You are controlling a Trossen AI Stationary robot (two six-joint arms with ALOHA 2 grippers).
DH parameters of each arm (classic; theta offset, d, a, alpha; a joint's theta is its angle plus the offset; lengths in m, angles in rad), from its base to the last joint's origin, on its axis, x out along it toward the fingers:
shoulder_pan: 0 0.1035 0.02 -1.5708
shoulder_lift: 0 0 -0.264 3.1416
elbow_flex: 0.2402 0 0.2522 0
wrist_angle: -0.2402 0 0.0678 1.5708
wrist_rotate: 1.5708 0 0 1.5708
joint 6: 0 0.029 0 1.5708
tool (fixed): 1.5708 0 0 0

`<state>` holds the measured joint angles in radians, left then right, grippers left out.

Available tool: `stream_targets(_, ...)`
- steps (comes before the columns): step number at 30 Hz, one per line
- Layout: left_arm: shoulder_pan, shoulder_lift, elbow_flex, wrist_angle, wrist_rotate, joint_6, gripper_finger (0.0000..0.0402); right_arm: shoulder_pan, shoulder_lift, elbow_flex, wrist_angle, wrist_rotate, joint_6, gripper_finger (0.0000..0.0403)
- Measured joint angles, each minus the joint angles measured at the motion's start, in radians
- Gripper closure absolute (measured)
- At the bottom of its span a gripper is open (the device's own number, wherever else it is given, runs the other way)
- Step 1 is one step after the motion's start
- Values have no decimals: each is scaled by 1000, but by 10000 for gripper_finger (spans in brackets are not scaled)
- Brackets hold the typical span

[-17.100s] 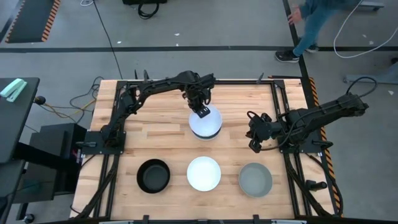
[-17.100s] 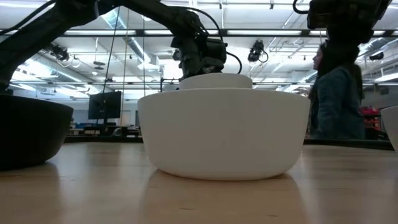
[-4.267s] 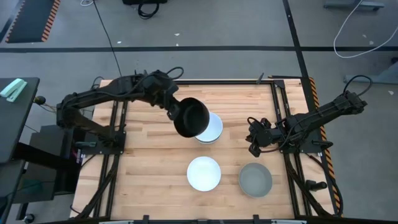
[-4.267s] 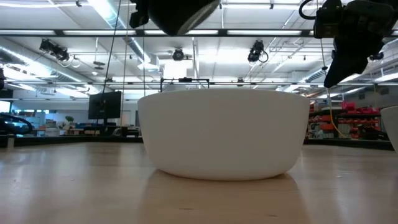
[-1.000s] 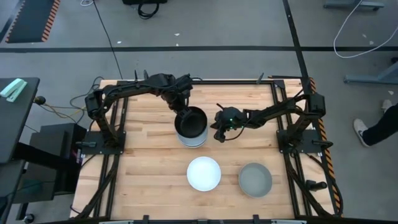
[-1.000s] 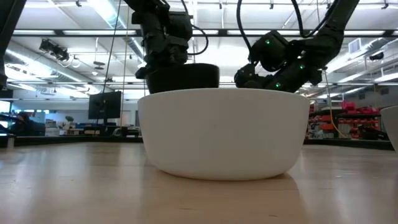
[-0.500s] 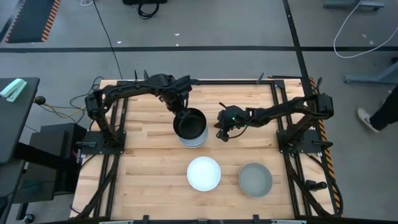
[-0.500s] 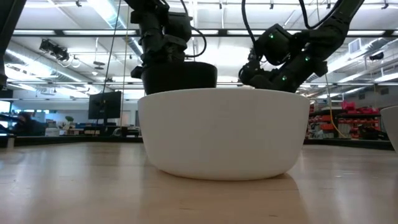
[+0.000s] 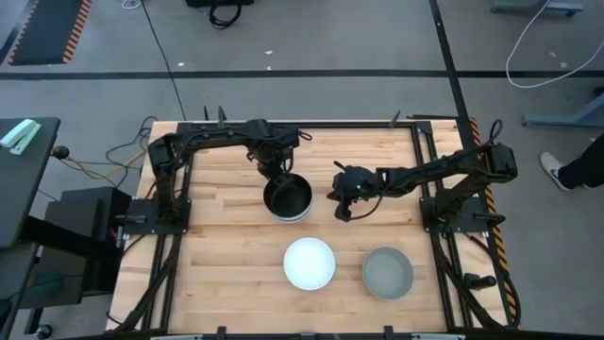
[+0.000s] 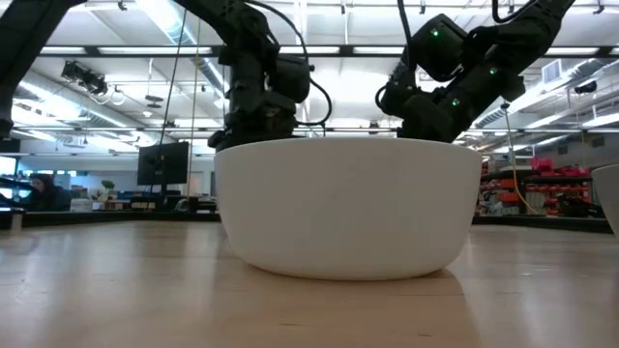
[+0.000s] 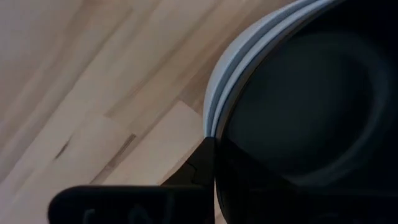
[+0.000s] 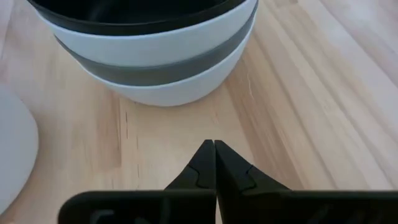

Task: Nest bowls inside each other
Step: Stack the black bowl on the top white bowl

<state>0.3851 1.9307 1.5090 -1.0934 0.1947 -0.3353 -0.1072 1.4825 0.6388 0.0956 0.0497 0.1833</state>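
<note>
A stack of bowls (image 9: 287, 200) stands at the table's middle. In the right wrist view it shows a black bowl (image 12: 137, 15) on top, then white, dark grey and white. My left gripper (image 9: 277, 178) is at the black bowl's (image 9: 288, 196) far-left rim, shut on it. My right gripper (image 9: 342, 212) is shut and empty, low over the table just right of the stack. A single white bowl (image 9: 310, 263) and a light grey bowl (image 9: 388, 273) stand near the front edge. My left gripper holds the black bowl's rim (image 11: 216, 144) on its far-left side, coming from above. One finger (image 11: 202, 167) is outside the wall. The other is lost against the dark inside of the bowl. The bowl sits level in the stack, on the white bowl's rim (image 11: 214, 93).
The near white bowl (image 10: 348, 208) fills the low view and hides the stack. Bare wood lies left of the stack and at the table's far side. A person's foot (image 9: 557, 172) shows on the floor at the right.
My left gripper has gone left and a little toward the near edge with the black bowl. The bowl stood tilted above the stack and now sits level inside it. My right gripper has moved left toward the stack, and a little toward the far edge.
</note>
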Motion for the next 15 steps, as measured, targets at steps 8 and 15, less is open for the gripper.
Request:
stream_targets(8,-1,7,39,-26,26,14,364,1,-3,0,-5,2,6,402)
stream_targets(15,-4,6,138,-37,43,17,315,1,-3,0,-6,2,8,402)
